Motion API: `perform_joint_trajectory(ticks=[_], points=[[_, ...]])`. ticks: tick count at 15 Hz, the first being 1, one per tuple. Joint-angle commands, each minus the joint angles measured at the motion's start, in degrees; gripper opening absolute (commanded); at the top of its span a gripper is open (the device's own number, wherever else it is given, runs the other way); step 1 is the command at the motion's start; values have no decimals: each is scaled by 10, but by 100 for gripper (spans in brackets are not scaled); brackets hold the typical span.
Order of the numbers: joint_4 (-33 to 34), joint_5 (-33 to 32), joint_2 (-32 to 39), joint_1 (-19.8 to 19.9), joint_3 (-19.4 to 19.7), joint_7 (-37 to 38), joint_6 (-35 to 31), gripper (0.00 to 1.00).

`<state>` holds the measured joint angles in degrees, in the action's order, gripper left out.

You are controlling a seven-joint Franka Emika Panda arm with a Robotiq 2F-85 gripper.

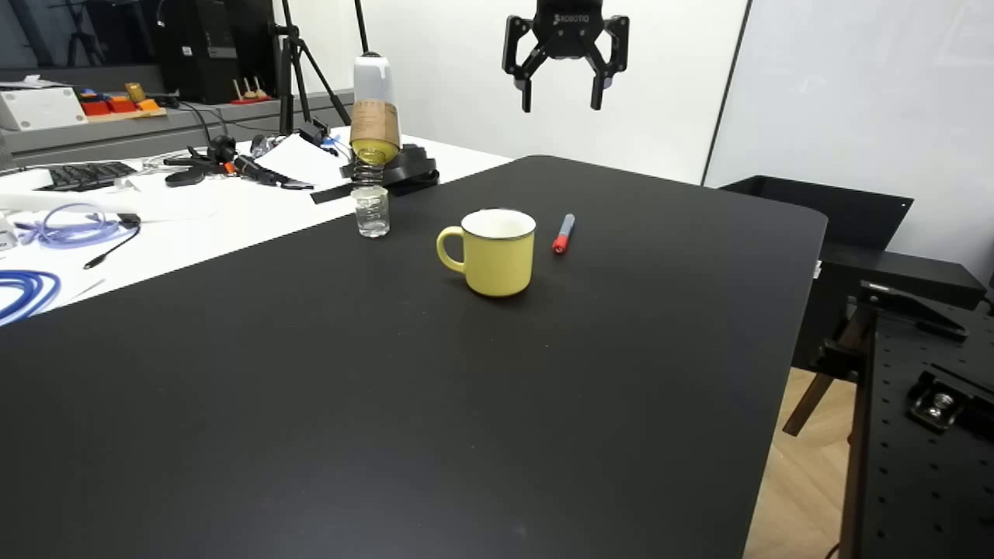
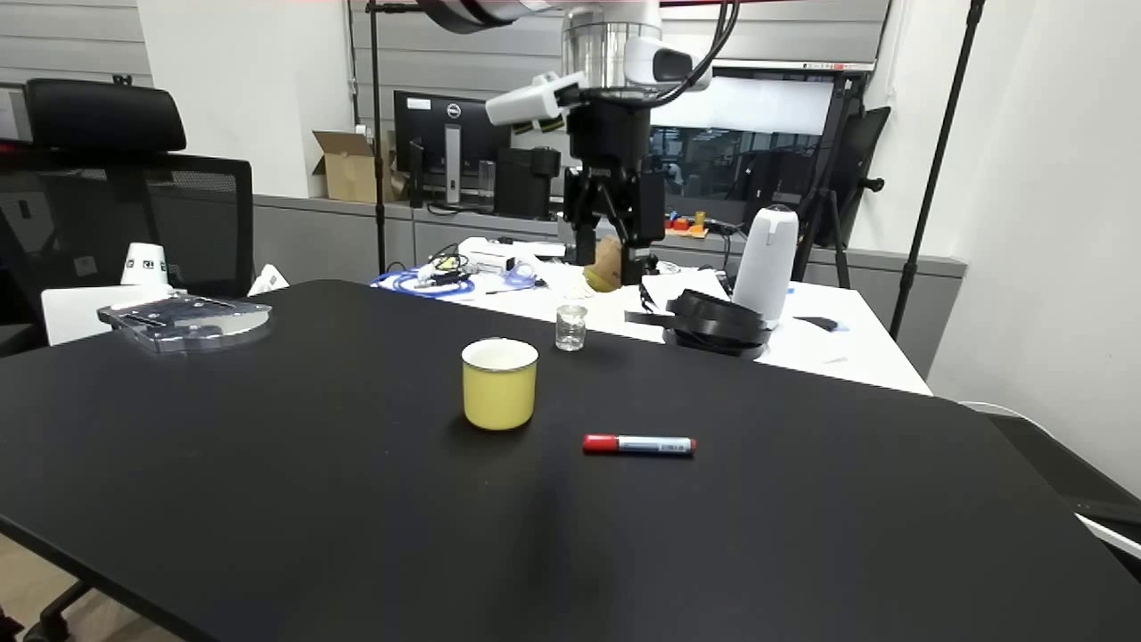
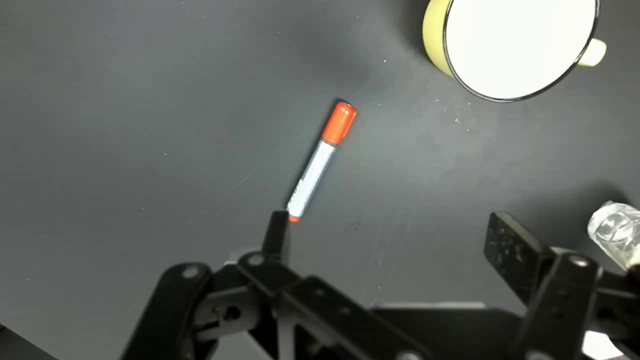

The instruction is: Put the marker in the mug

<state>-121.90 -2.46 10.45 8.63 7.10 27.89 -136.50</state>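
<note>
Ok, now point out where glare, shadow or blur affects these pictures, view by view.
Wrist view: the inside of the mug is blown out to near-featureless white, and the gripper looks a little softer than the marker; both exterior views: a soft shadow at the mug's base; in an exterior view, a faint sheen on the black table.

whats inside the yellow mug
In the wrist view the mug shows only bright white interior, no object; the frame's top edge cuts off part of it. In both exterior views its near side hides the inner bottom. The marker lies outside.
</note>
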Motion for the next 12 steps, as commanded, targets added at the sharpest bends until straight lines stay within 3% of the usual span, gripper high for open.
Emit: perform_joint_trajectory(ticks=[1,4,8,12], points=[[4,-2,9,-14,15,12,6,100],[31,18,57,-3,27,11,25,100],[61,24,129,-4,66,74,20,100],[104,60,188,-5,76,90,23,100]])
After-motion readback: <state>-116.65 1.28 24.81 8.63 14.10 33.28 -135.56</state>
